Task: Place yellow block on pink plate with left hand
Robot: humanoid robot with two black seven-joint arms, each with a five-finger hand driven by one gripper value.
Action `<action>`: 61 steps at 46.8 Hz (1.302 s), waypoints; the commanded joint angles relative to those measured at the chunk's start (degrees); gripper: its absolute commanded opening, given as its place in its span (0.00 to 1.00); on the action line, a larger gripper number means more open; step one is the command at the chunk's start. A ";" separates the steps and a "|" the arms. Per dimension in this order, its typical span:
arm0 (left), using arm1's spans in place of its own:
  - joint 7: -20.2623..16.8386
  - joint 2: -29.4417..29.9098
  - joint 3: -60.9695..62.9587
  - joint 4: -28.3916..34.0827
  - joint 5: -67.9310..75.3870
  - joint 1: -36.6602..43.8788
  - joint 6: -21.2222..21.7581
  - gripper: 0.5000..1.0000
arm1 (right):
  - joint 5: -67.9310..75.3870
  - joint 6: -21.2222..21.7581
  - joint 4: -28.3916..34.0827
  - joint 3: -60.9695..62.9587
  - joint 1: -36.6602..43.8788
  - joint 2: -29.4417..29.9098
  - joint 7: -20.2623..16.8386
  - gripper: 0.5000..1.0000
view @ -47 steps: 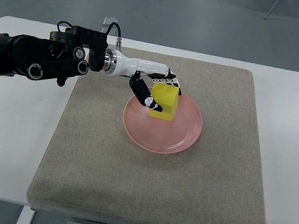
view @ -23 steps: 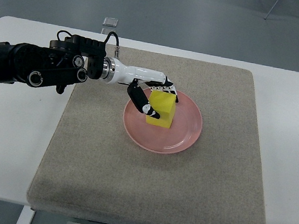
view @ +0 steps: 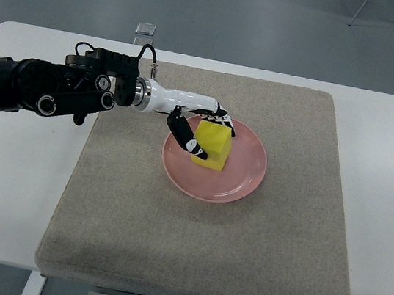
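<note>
While on mat, pink plate

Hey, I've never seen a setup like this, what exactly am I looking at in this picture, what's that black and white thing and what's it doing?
It is one camera view, looking steeply down from a humanoid robot's own side. The black and white thing is its left arm, reaching in from the picture's left and ending in the left hand. A white table carries a grey mat, and on the mat sits a pink plate. The hand's fingers are closed around a yellow block, which is over the plate and looks set down on it. The right arm is out of view.
</note>
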 commanded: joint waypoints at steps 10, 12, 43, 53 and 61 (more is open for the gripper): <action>0.00 -0.09 -0.06 -0.17 -0.08 -0.08 0.09 0.86 | -0.04 0.00 0.00 0.00 0.00 0.00 0.00 0.85; 0.00 -0.09 -0.24 -0.17 0.00 -0.08 0.09 0.86 | 0.05 0.00 0.00 0.00 0.00 0.00 0.00 0.85; 0.00 1.41 -4.19 7.82 -1.05 -1.05 0.97 0.92 | 0.05 0.00 0.00 0.00 0.00 0.00 0.00 0.85; 0.00 1.23 -4.19 12.83 -1.31 -0.44 3.07 0.92 | -0.04 0.00 0.00 0.00 0.00 0.00 0.00 0.85; 0.00 0.18 -4.37 19.77 -1.49 -0.26 4.74 0.91 | -0.04 0.00 0.00 0.00 0.00 0.00 0.00 0.85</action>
